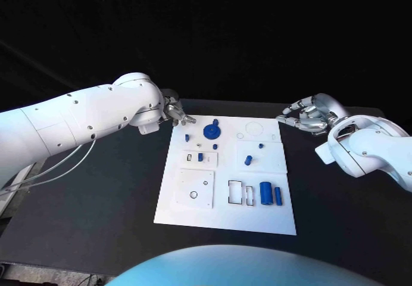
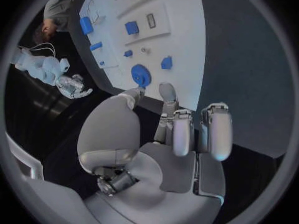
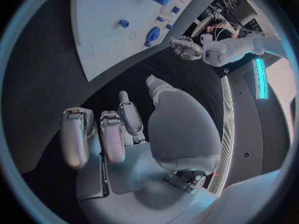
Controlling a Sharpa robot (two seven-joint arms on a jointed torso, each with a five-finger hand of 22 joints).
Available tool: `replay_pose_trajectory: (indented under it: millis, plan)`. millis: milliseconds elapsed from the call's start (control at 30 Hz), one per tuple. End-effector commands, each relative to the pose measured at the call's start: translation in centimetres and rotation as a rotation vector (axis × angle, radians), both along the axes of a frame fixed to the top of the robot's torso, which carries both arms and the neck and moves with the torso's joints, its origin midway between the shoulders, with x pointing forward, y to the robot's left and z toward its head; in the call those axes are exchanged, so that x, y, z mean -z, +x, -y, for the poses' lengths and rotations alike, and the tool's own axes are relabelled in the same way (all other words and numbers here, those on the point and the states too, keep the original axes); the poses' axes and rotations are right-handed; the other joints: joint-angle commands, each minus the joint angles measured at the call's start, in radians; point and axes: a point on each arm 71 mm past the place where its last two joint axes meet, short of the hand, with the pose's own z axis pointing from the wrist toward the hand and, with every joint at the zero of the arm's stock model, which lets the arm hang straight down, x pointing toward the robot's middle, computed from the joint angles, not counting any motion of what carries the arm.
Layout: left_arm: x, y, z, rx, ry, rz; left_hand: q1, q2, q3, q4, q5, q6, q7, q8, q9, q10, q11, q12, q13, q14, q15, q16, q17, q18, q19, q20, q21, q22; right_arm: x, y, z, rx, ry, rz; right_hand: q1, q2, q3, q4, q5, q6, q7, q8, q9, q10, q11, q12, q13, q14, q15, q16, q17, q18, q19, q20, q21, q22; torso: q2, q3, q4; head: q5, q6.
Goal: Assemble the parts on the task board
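The white task board (image 1: 225, 213) lies in the middle of the black table. On it are a blue round disc (image 1: 211, 130), several small blue pieces such as one at mid-board (image 1: 249, 159), and a blue cylinder (image 1: 266, 192) beside a rectangular slot. My left hand (image 1: 174, 112) hovers at the board's far left corner, fingers apart and holding nothing. My right hand (image 1: 309, 116) hangs beyond the far right corner, also holding nothing. In the left wrist view my left hand (image 2: 181, 134) points toward the disc (image 2: 141, 75). In the right wrist view my right hand (image 3: 124, 129) faces the board (image 3: 99, 35).
Black table (image 1: 112, 196) surrounds the board on all sides. Cables (image 1: 52, 170) trail from my left arm at the table's left edge. A raised white plate (image 1: 194, 188) with a small ring sits on the board's near left part.
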Motion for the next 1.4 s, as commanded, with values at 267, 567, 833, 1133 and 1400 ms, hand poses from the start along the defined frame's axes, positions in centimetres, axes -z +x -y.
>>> replay_pose_trajectory:
  millis: [267, 567, 833, 1133, 1400]
  plan:
    - [0.9, 0.5, 0.3, 0.04, 0.058, -0.05, -0.004, 0.016, -0.007, 0.001, -0.006, 0.01, 0.0, 0.008, -0.003, 0.005, -0.001, 0.006, 0.003, 0.1, 0.007, 0.005, 0.239, 0.013, 0.038, 0.005, -0.001, 0.203, 0.1, 0.0, -0.1, -0.01, -0.001, 0.0, -0.008, 0.005, -0.006, -0.002, 0.005, -0.002, -0.002, 0.006, 0.001, -0.008, -0.002, -0.003, -0.001, 0.096, -0.001, -0.005, 0.232, 0.012, 0.024, 0.0, -0.004, 0.192, 0.0, 0.0, -0.0005, 0.006, 0.0]
    - [1.3, 0.4, 0.5, 0.077, 0.072, -0.104, 0.018, 0.028, -0.003, -0.002, 0.004, 0.018, -0.004, 0.013, -0.007, 0.005, -0.003, 0.01, 0.003, 0.101, 0.005, 0.009, 0.245, 0.014, 0.038, 0.004, -0.002, 0.203, 0.1, 0.0, -0.1, -0.008, -0.003, -0.003, -0.007, 0.007, -0.005, -0.002, 0.008, -0.002, -0.002, 0.006, 0.002, -0.009, -0.002, -0.004, -0.003, 0.096, -0.001, -0.006, 0.231, 0.012, 0.023, 0.0, -0.006, 0.191, 0.0, 0.0006, 0.0004, 0.011, -0.001]
    - [1.6, 0.4, 0.6, 0.082, 0.064, -0.129, 0.023, 0.033, -0.007, 0.0, 0.029, 0.034, -0.008, 0.022, -0.01, 0.016, -0.005, 0.034, 0.019, 0.102, 0.004, 0.01, 0.246, 0.013, 0.038, 0.003, -0.002, 0.204, 0.1, 0.0, -0.1, -0.007, -0.003, -0.003, -0.007, 0.007, -0.005, -0.002, 0.008, -0.002, -0.002, 0.006, 0.002, -0.009, -0.002, -0.004, -0.003, 0.096, -0.001, -0.006, 0.231, 0.012, 0.023, 0.0, -0.006, 0.191, -0.001, 0.0015, -0.0004, 0.01, -0.001]
    - [1.9, 0.3, 0.7, 0.086, 0.06, -0.144, 0.024, 0.037, -0.009, -0.001, 0.03, 0.044, -0.011, 0.028, -0.009, 0.019, -0.007, 0.04, 0.022, 0.102, 0.002, 0.012, 0.248, 0.013, 0.039, 0.002, -0.002, 0.205, 0.1, 0.0, -0.1, -0.007, -0.003, -0.002, -0.007, 0.007, -0.005, -0.002, 0.008, -0.002, -0.002, 0.006, 0.002, -0.009, -0.002, -0.004, -0.003, 0.096, -0.001, -0.006, 0.231, 0.012, 0.023, 0.0, -0.006, 0.191, -0.001, 0.001, -0.0001, 0.01, -0.001]
    - [2.0, 0.3, 0.8, 0.087, 0.057, -0.147, 0.031, 0.041, -0.008, -0.002, 0.033, 0.051, -0.014, 0.033, -0.009, 0.022, -0.009, 0.044, 0.025, 0.103, 0.001, 0.013, 0.251, 0.013, 0.04, 0.0, 0.0, 0.206, 0.2, 0.1, -0.2, -0.008, -0.002, -0.002, -0.007, 0.008, -0.005, -0.002, 0.01, -0.002, -0.002, 0.007, 0.002, -0.009, -0.002, -0.003, -0.002, 0.096, -0.002, -0.006, 0.231, 0.012, 0.024, 0.0, -0.005, 0.192, 0.0, 0.0008, -0.0004, 0.011, -0.001]
